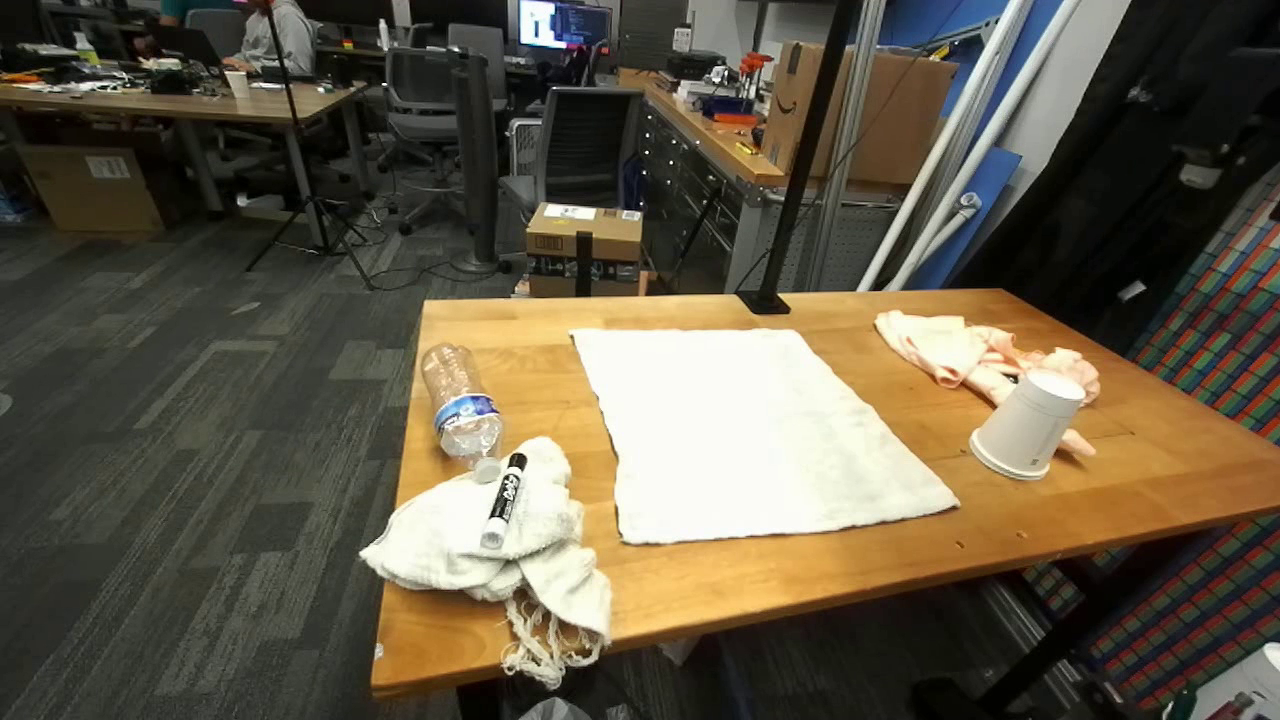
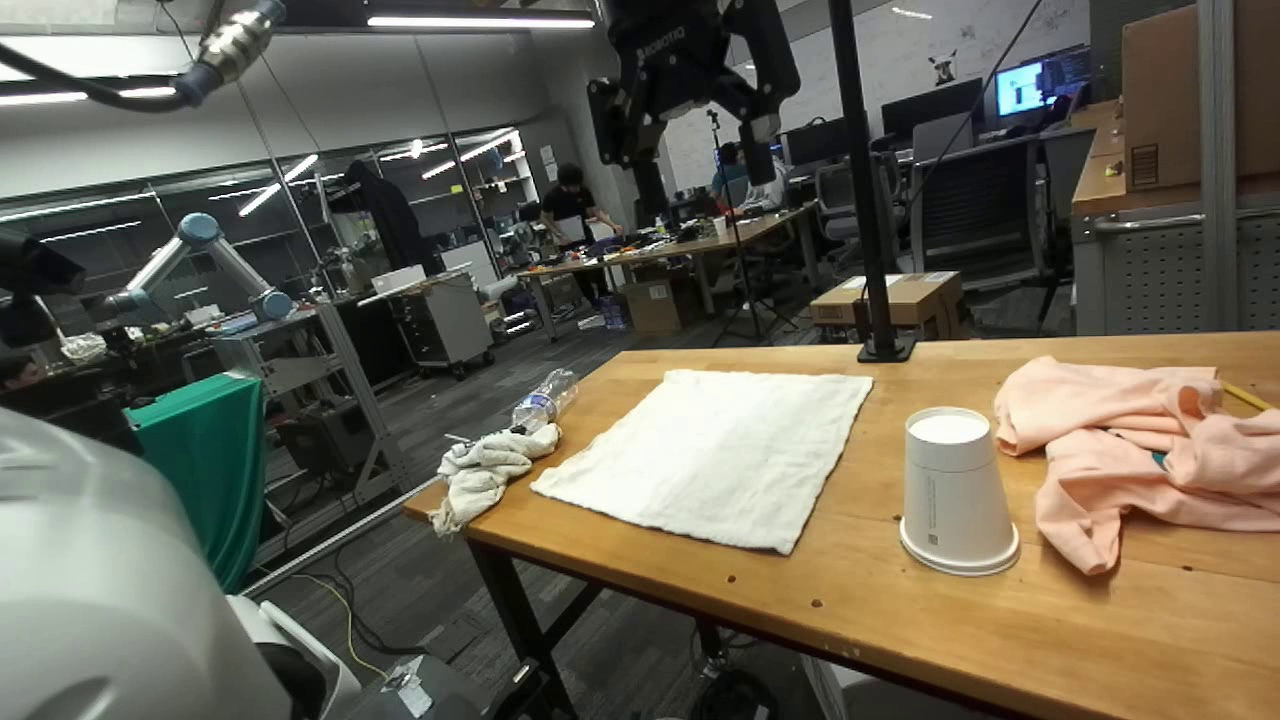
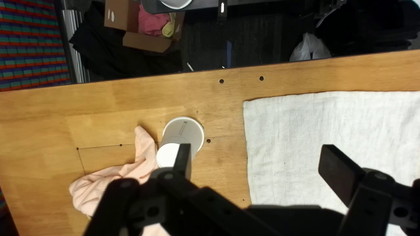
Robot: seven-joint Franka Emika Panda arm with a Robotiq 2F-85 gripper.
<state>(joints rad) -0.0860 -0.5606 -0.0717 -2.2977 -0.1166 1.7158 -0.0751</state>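
Note:
My gripper hangs high above the table, open, with nothing between its fingers. In the wrist view the gripper spans the edge of a flat white cloth. One finger overlaps an upside-down white paper cup in that picture, well above it. Beside the cup lies a rumpled peach cloth. In both exterior views the flat cloth lies mid-table. At the far end, a clear plastic bottle rests on its side next to a crumpled off-white towel, with a black-and-white marker on top.
A black post rises from the table's back edge. The crumpled towel's fringe hangs over the table's front edge. A white arm part fills the lower left of an exterior view. An opened cardboard box with coloured cloths sits off the table.

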